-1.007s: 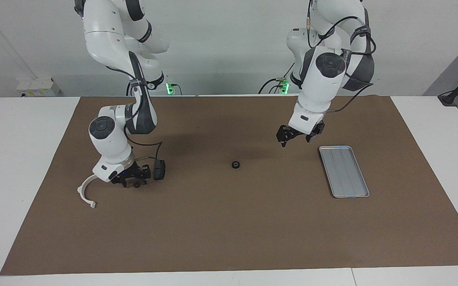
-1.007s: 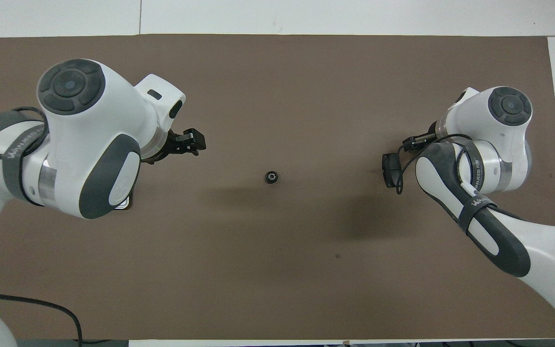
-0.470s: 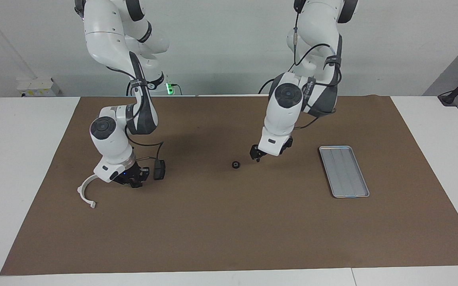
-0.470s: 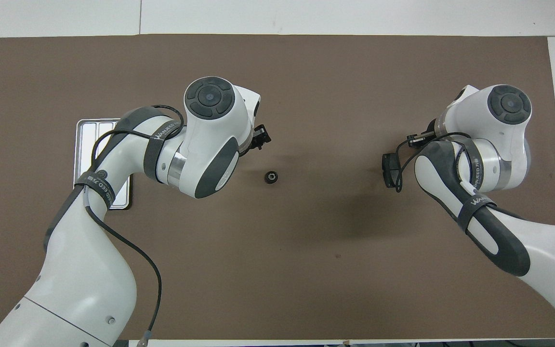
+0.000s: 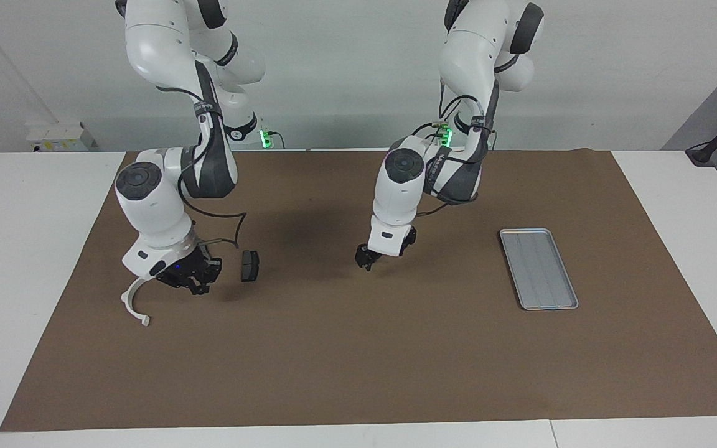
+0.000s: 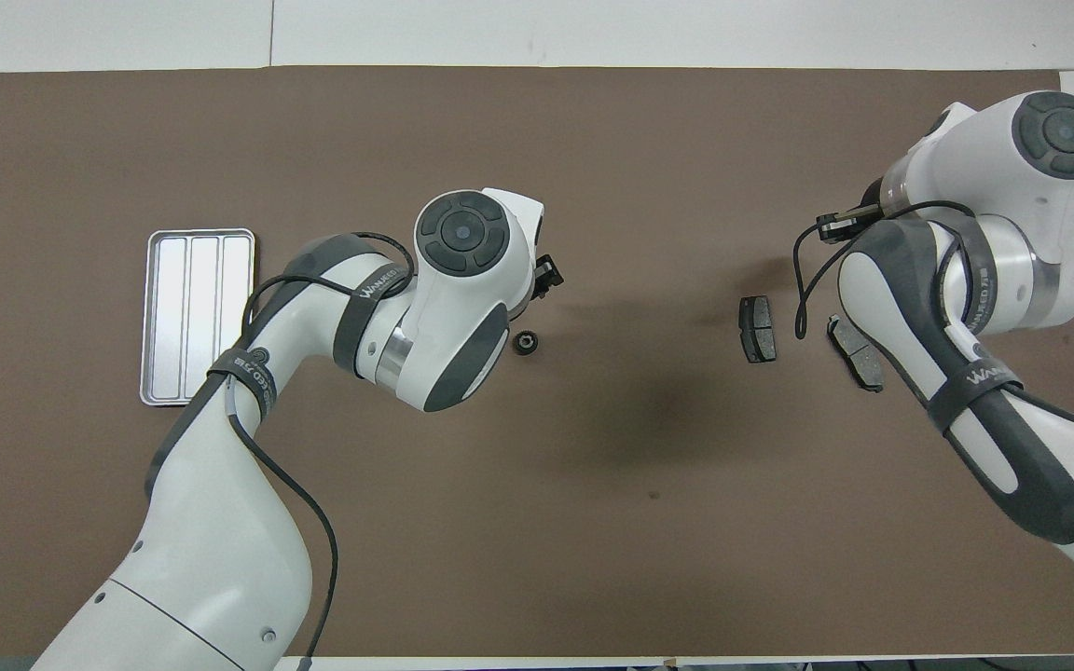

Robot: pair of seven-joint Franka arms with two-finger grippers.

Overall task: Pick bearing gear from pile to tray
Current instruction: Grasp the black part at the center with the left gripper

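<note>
Nearest the robots, toward the right arm's end of the brown mat [image 5: 358, 361]: two dark brake pads [image 6: 758, 328] of the pile, flat and just apart, of no use to this job and so untouched

Level with them, midway between the mat's two short edges: the bearing gear [image 6: 525, 343], a small black ring alone on the mat, well apart from the pile and not yet in the tray

Hanging low over it, the left gripper [image 5: 362, 261], fingers spread and pinching nothing, by the look of it lined up to drop around the ring (hidden by the wrist in the facing view, plain from overhead)

Over the pile, the right gripper [image 5: 192, 285], fingertips nearly closed and raised above the mat; impossible to tell whether any small piece sits between them

Toward the left arm's end, close to the short edge: the tray [image 5: 539, 269], nothing in it, long side running away from the robots, within easy reach of the left arm and probably the reason for that arm taking the carry

Farthest from the robots, at the pile's outer fringe: the white arc bracket [image 5: 125, 305], open side turned toward the mat's middle
</note>
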